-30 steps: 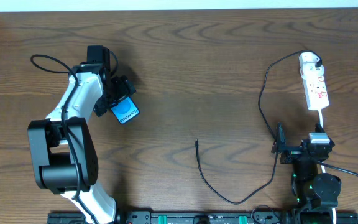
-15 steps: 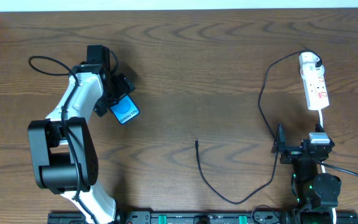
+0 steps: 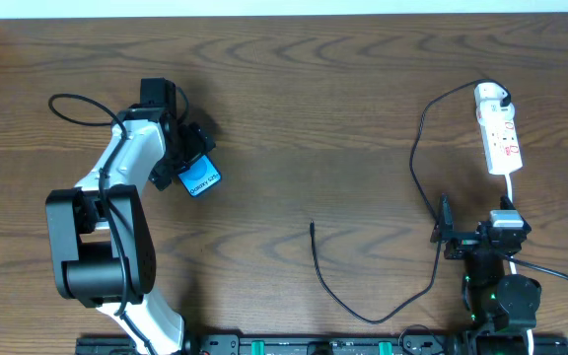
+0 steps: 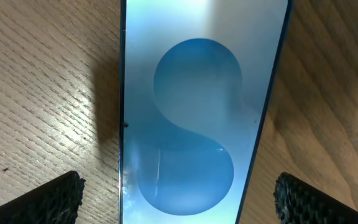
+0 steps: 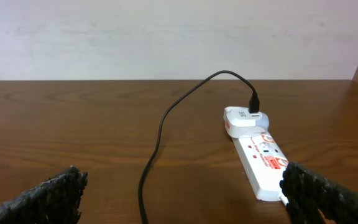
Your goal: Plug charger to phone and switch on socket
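Note:
The phone (image 3: 199,180) lies flat on the table at the left, its blue screen (image 4: 197,112) up. My left gripper (image 3: 189,155) hovers over its far end, open; in the left wrist view the left gripper (image 4: 182,205) straddles the phone, with both fingertips (image 4: 51,200) clear of its edges. The charger (image 3: 414,148), a thin black cable, runs from a white plug (image 5: 244,118) seated in the socket (image 3: 500,136) to a loose tip (image 3: 312,228) at the table's middle. My right gripper (image 3: 474,229) is open, just short of the socket (image 5: 261,158), holding nothing.
The charger cable (image 5: 160,134) loops across the wood between the right arm and the table's middle, passing right in front of my right gripper (image 5: 188,202). A white cord leaves the socket's near end beside the right finger. A pale wall rises behind the table's far edge.
My left arm has barely moved above the phone. The phone, the charger, the socket and the right arm have not moved.

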You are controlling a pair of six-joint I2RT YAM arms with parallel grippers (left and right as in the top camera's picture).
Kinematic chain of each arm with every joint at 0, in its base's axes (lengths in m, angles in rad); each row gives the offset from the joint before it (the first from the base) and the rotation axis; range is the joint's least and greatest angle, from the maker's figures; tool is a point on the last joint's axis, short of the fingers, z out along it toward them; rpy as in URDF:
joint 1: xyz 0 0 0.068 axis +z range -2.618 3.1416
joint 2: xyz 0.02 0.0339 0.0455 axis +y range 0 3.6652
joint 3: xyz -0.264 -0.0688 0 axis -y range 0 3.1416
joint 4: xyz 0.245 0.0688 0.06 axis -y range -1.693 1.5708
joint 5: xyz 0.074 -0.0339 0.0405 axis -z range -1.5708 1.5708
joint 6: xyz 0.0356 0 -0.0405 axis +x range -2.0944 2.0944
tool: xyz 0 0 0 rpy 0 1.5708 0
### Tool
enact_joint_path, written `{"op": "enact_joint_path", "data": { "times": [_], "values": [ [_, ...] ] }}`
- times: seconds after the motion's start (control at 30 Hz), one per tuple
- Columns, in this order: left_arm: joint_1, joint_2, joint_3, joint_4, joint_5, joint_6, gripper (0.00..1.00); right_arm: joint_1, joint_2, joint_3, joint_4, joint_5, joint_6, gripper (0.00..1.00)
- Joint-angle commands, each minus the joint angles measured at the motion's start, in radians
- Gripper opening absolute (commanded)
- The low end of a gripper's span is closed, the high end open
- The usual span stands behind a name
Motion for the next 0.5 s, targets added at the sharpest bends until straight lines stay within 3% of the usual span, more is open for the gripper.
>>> {"op": "enact_joint_path", "data": {
  "times": [0.0, 0.47],
  "values": [
    [0.004, 0.027, -0.004, 0.000, -0.017, -0.005, 0.98, 0.007, -0.006, -0.001, -0.004, 0.008, -0.014, 0.99],
    [0.004, 0.065, -0.004, 0.001, -0.017, 0.014, 0.98, 0.007, -0.006, -0.001, -0.004, 0.008, -0.014, 0.99]
  ]
}}
